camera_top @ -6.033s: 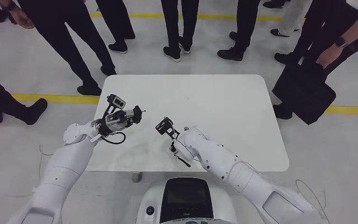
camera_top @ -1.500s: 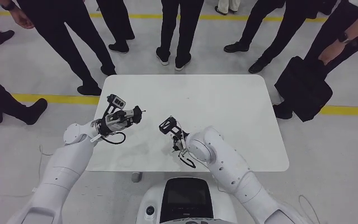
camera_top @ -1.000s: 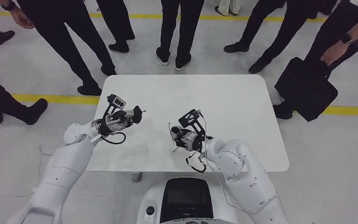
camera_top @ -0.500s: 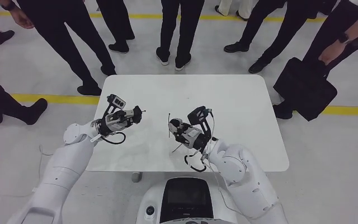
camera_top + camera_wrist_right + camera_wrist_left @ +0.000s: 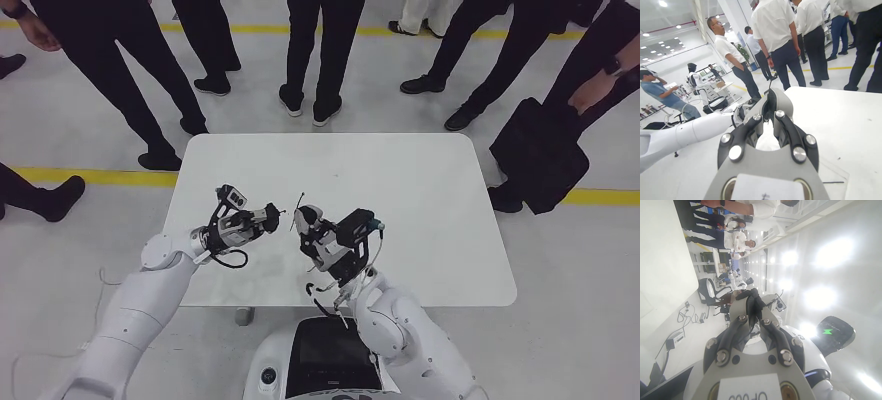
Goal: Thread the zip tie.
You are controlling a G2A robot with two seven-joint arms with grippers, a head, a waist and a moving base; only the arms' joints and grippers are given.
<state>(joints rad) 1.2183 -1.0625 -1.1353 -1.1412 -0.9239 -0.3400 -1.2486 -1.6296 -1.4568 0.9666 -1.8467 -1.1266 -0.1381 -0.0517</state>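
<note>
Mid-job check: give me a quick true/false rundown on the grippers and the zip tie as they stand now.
1. The right gripper is shut on the zip tie. True.
2. The zip tie lies flat on the table. False: it is held up, with one end sticking out past the fingertips.
3. The left gripper and the right gripper are close together over the table. True.
4. The left gripper is wide open. False: its fingers are shut.
</note>
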